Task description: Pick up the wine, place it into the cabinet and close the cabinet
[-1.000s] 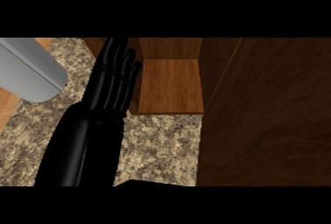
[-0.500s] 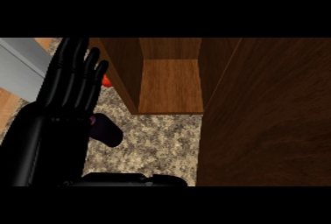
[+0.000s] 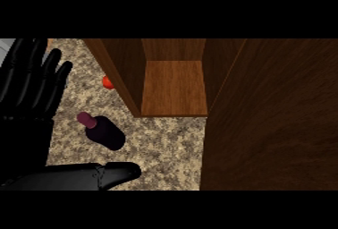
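Note:
The wine bottle [image 3: 105,132] is dark purple with a lighter cap and stands on the speckled stone counter [image 3: 165,143], just left of the cabinet's front edge. The wooden cabinet [image 3: 175,87] is open, and its inside shelf is bare. Its door [image 3: 271,116] hangs open and fills the right side of the view. My left hand [image 3: 30,85] is at the left edge, open with its fingers straight and pointing up. It is beside the bottle, not touching it. Its thumb [image 3: 99,175] stretches out below the bottle. My right hand does not show.
A small red thing [image 3: 107,82] lies on the counter against the cabinet's left wall, half hidden. A grey object [image 3: 5,47] shows at the top left corner behind my fingers.
My left hand has shifted left and grown larger in view. The wine bottle now shows in full, as does more of the cabinet. The grey object has slid almost out at the left.

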Robot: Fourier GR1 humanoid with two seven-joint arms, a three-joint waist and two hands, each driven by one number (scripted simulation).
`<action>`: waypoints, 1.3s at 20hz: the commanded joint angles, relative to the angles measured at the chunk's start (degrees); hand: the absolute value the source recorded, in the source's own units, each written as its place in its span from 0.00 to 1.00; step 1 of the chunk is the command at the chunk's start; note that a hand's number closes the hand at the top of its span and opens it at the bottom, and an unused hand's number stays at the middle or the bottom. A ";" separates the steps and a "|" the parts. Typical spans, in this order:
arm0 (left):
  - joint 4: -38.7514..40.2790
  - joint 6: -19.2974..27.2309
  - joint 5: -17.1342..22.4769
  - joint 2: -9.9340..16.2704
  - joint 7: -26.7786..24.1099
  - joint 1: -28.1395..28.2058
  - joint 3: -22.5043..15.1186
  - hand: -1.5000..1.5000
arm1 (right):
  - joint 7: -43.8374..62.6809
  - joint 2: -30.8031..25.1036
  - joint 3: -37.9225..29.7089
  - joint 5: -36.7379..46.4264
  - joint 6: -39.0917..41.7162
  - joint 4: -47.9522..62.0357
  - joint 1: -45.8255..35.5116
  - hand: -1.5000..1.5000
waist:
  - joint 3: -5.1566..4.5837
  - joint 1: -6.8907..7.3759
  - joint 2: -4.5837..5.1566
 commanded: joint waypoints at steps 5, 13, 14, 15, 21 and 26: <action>2.07 -3.01 5.37 1.90 -6.45 5.84 6.17 0.00 | 9.66 -0.45 -0.41 -1.03 -2.72 -12.48 -3.14 0.00 | -0.05 0.14 0.15; 3.85 -8.72 14.08 3.37 -15.18 15.10 12.23 0.00 | 10.25 -1.06 0.58 -0.59 -3.36 -15.63 -0.71 0.00 | -0.06 -0.12 -0.10; 4.32 -8.73 14.14 2.49 -15.37 15.93 11.53 0.00 | 10.49 -2.30 -3.00 -3.16 -2.09 -13.70 -3.37 0.00 | -0.01 0.21 0.05; 3.39 -9.56 15.65 2.67 -15.95 18.19 12.59 0.00 | 9.45 -1.31 -0.61 -1.66 -2.50 -13.02 -2.74 0.00 | -0.02 0.30 -0.01; 9.29 -11.85 16.67 1.40 -23.87 23.21 13.26 0.00 | 11.01 -3.07 -1.45 -2.49 -2.85 -16.96 -1.39 0.00 | -0.04 -0.15 -0.12; 15.53 -14.65 16.74 -0.17 -30.16 24.33 11.49 0.00 | 9.22 -2.31 -0.06 -1.88 -2.90 -15.06 -0.49 0.00 | 0.03 -0.32 -0.02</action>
